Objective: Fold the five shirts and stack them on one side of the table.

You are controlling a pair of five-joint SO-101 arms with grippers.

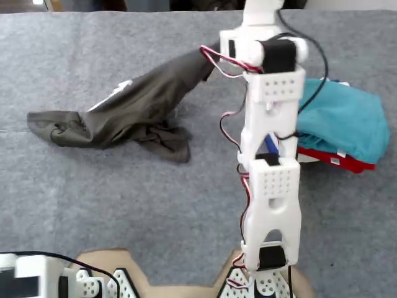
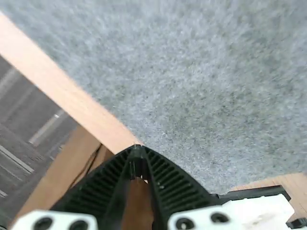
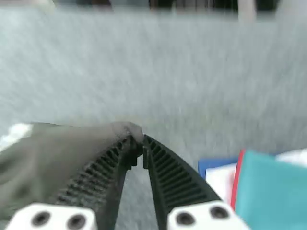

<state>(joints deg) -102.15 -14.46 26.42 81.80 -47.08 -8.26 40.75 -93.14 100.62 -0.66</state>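
Olive-grey shirt (image 1: pixel 133 108) sprawls across the grey felt (image 1: pixel 124 205), one end pinched tight in the right gripper (image 3: pixel 138 144). Just beside that arm a folded teal shirt (image 1: pixel 347 121) lies on a red shirt (image 1: pixel 347 163). The left gripper (image 2: pixel 136 154) is closed on nothing at the felt's edge.

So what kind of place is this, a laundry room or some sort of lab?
Probably a robotics lab bench rather than a laundry room: a grey felt-covered table, a white robot arm reaching over it, and a dark shirt plus a folded stack set out for folding.
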